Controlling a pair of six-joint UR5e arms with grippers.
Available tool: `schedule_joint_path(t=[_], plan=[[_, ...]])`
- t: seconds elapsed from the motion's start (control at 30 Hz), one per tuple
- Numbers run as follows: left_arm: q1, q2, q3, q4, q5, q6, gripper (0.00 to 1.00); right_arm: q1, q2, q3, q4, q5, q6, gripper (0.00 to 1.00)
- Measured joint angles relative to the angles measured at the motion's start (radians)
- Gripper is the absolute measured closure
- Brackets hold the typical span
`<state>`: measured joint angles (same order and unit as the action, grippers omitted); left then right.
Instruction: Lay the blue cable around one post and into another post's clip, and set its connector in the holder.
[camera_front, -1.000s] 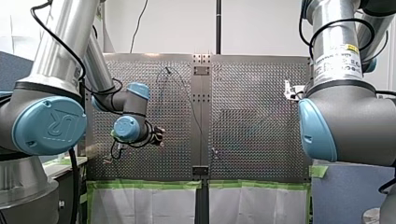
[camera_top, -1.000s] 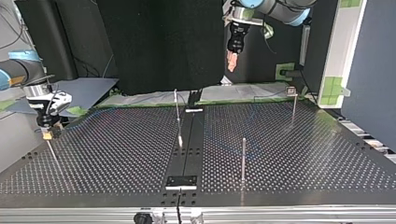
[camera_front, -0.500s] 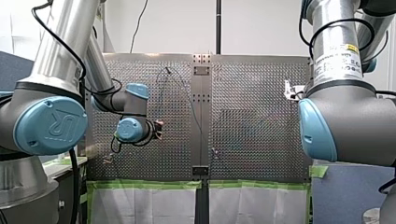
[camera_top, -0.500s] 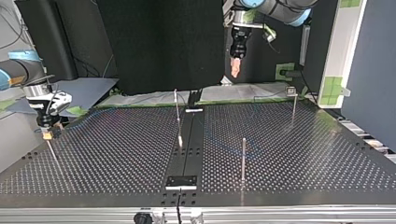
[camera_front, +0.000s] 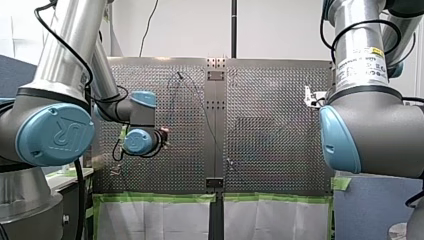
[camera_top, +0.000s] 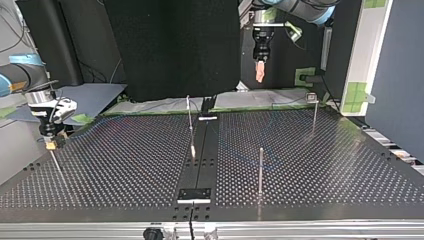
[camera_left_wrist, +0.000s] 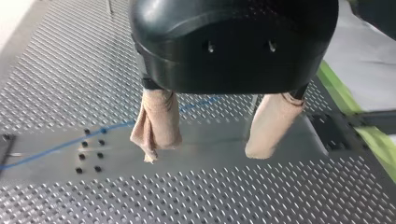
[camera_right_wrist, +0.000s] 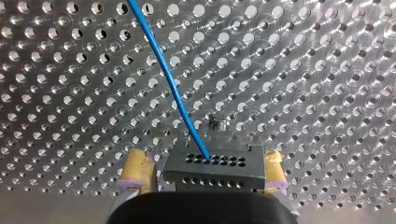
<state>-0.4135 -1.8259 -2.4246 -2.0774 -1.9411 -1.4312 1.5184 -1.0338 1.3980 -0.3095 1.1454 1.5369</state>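
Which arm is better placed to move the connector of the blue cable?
My right, I think: my right gripper is open around the connector, with the blue cable running out of it. My left gripper is open, empty, high above the table.

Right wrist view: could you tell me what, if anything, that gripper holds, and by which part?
My right gripper holds nothing: the connector sits between the open yellow pads; the blue cable runs out of its holed face.
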Motion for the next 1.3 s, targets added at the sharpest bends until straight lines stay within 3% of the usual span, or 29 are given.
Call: schedule_joint_path(t=[0.2,1.3], plan=[[0.003,0.0,-0.006,-0.004,-0.029,0.025,0.0,0.0,0.0,0.0,0.0,0.0,0.0,0.0],[0.005,0.0,-0.006,0.008,-0.014,0.028,0.0,0.0,0.0,0.0,0.0,0.0,0.0,0.0]])
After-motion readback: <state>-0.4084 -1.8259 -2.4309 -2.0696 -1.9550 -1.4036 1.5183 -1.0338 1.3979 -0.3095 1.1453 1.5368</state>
